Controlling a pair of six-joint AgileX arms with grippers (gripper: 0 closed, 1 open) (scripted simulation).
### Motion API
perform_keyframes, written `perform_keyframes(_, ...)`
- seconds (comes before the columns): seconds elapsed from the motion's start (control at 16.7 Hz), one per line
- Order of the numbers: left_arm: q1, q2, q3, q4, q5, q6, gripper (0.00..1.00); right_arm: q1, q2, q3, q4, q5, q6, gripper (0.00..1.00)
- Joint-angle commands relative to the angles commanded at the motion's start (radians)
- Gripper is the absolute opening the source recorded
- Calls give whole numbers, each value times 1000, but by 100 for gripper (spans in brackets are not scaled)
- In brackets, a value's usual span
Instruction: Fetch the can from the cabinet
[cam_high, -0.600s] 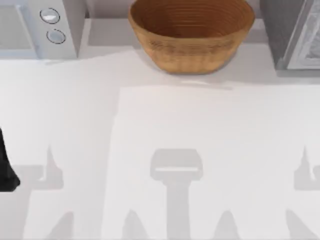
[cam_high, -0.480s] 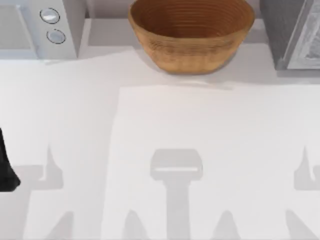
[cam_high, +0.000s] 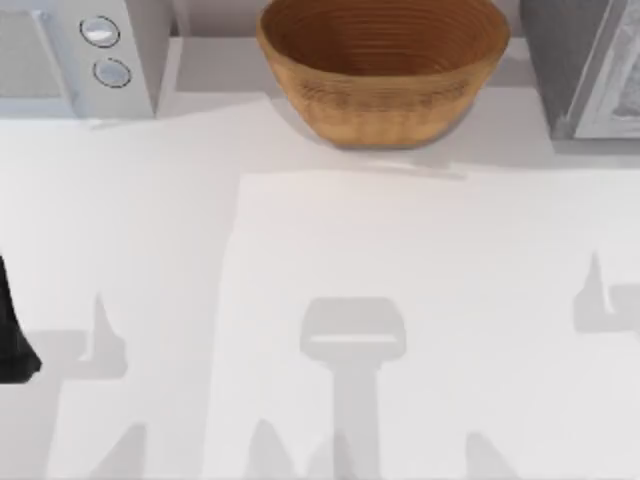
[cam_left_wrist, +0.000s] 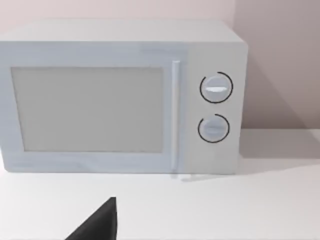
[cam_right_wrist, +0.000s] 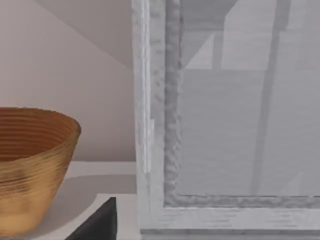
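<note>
The cabinet (cam_high: 585, 70) is a grey box at the back right of the table in the top view. Close up in the right wrist view, the cabinet (cam_right_wrist: 225, 130) shows a pale frame and a grey front panel. The can is hidden. A dark part of my right gripper (cam_right_wrist: 100, 222) sits low in the right wrist view, just short of the cabinet's frame. My left gripper (cam_left_wrist: 100, 225) faces the microwave, and the left arm (cam_high: 10, 335) is parked at the table's left edge.
A white microwave (cam_high: 80, 55) with two dials stands at the back left. A woven brown basket (cam_high: 385, 70) stands at the back middle, just left of the cabinet. The white table (cam_high: 330, 250) stretches in front of them.
The right arm's shadow on the table's right side has shifted toward the back and a little left. The left arm has not moved.
</note>
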Motion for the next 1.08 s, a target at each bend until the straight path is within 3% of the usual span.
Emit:
perform_keyframes(0.72, 0, 0, 0, 0, 0, 0, 100, 112, 808, 1081, -253, 121, 10, 100)
perform_keyframes(1.08, 0, 0, 0, 0, 0, 0, 100, 141, 1017, 1363, -319, 151, 12, 100)
